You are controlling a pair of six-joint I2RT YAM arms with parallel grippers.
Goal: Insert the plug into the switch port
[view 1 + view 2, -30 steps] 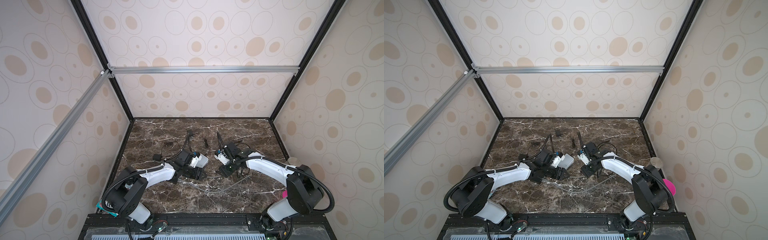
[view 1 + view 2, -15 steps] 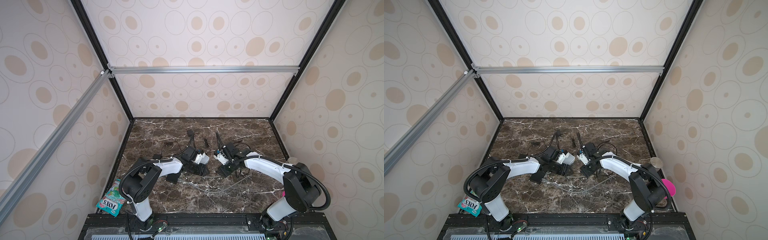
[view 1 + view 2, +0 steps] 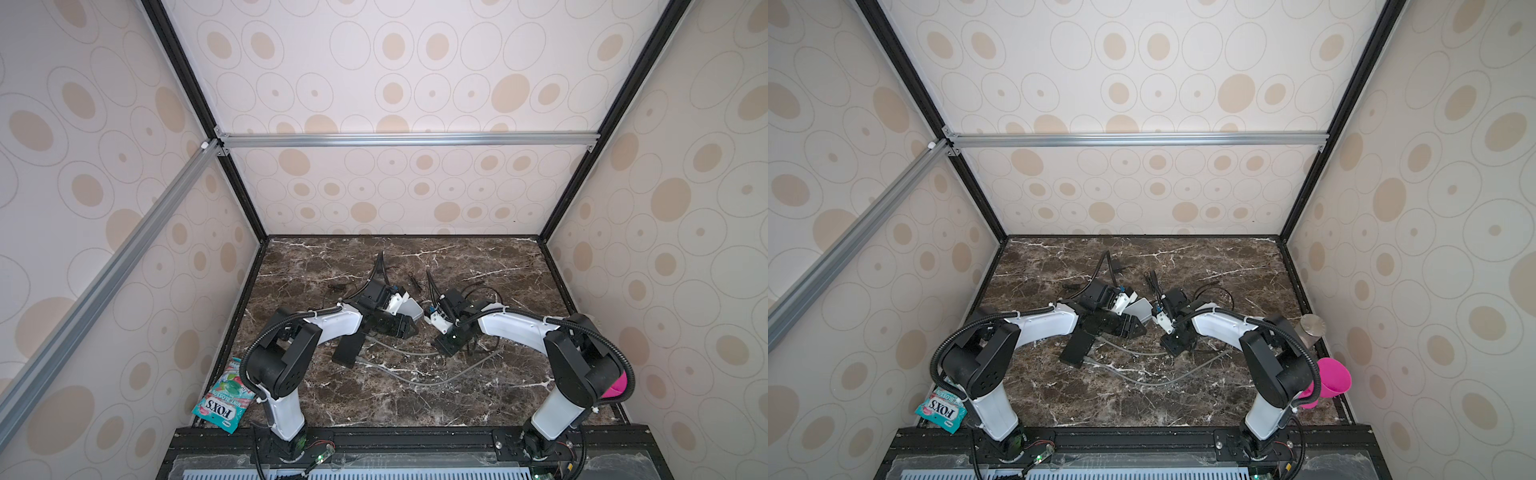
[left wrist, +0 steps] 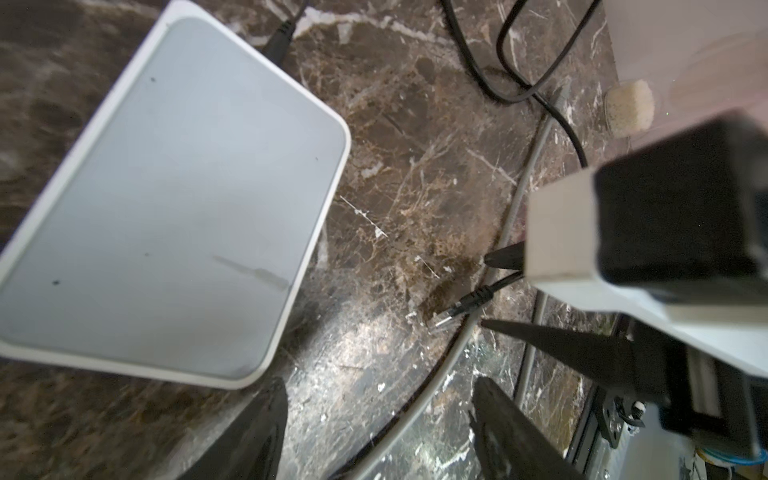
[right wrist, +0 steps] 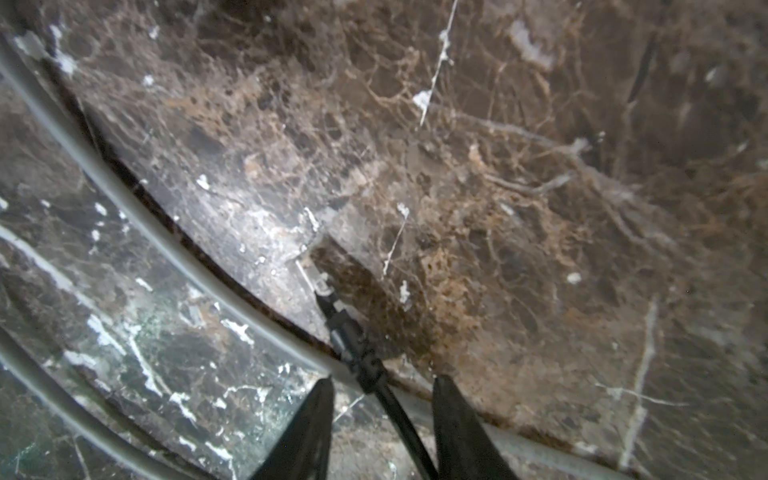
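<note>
The switch [image 4: 166, 199], a flat white box with a grey top, lies on the dark marble bench [image 3: 498, 270] near its middle. A black lead meets one of its edges. The plug [image 5: 320, 282], a small clear connector on the end of a thin black cable [image 4: 484, 295], lies flat on the bench near the switch but apart from it, not in any port. A grey cable [image 5: 166, 232] curves along the bench just beside the plug, and the black cable crosses over it.

The right gripper [image 5: 384, 380] is low over the black cable a little behind the plug. Its two fingers stand narrowly apart with the cable between them, and a gap shows on each side, so nothing is gripped. The left gripper [image 4: 378, 399] hangs just above the bench beside the switch, its fingers spread wide and empty, pointing toward the plug. In both top views the two grippers face each other, close but not touching.

A sweet packet [image 3: 224, 399] lies by the left arm's base. A pink cup [image 3: 1329, 382] stands by the right arm's base.
</note>
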